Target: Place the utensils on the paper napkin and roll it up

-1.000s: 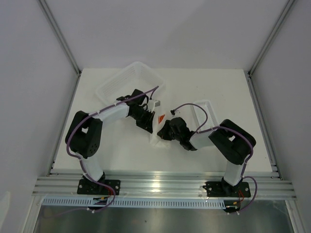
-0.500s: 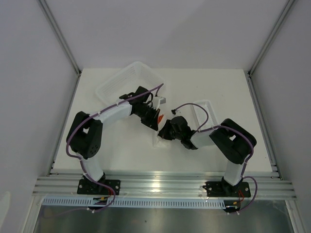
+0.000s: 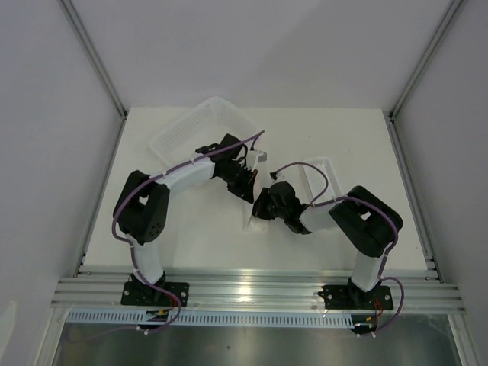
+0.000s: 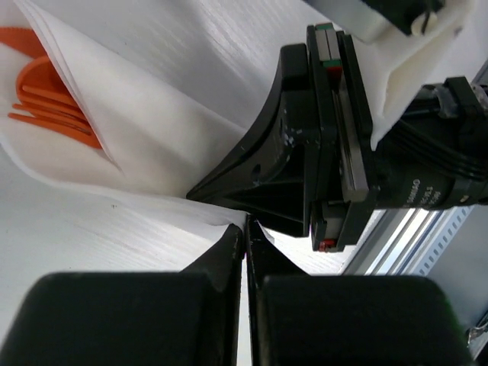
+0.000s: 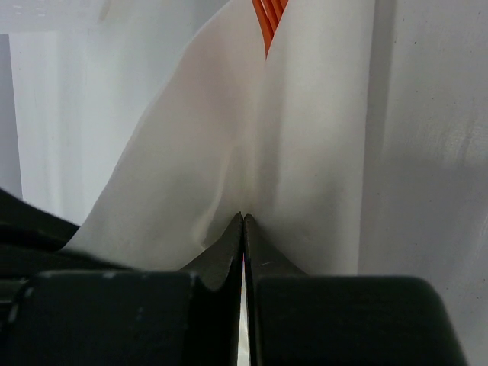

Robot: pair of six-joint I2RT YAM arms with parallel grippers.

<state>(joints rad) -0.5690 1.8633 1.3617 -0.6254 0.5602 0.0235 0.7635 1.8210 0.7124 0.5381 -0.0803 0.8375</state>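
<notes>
Top view: both arms reach in over the middle of the desk. The left hand and the right hand are close together. Only a white edge of the paper napkin shows beneath them, about midway between the side edges and nearer the near edge. A white mesh basket sits toward the far left corner, and a narrow white tray lies behind the right arm.

Left wrist: the left hand is clenched, nipping a corner of the paper napkin. The folded sheet wraps the orange utensils. The right hand is just beyond.

Right wrist: the right hand is clenched on a fold of the paper napkin. The utensils peek from the fold's far end.
</notes>
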